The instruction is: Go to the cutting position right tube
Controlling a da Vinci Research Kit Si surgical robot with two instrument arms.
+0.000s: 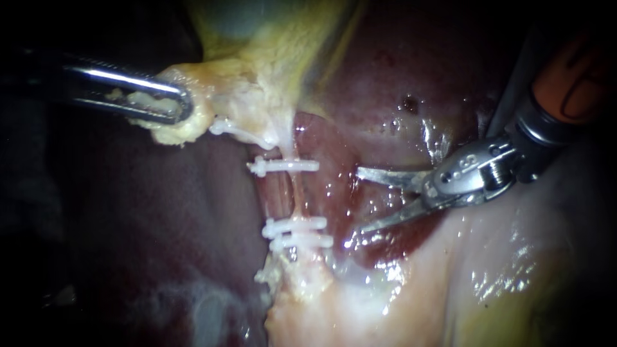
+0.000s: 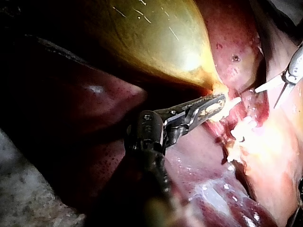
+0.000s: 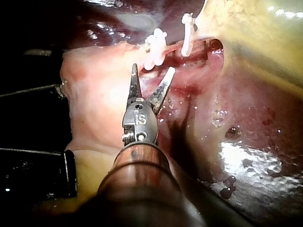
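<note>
White clips (image 1: 286, 166) bracket the tube (image 1: 297, 196) lying on the liver (image 1: 385, 77); my right instrument (image 1: 358, 200), blades apart, hovers just beside it, not yet astride. My left instrument (image 1: 183, 106) is clamped on gallbladder tissue (image 1: 183, 130). Closing that last gap remains

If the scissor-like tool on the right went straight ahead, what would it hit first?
Likely the right tube, on its stretch between the upper clip and the lower clips. The right instrument, blades open, aims there; depth unclear.
</note>
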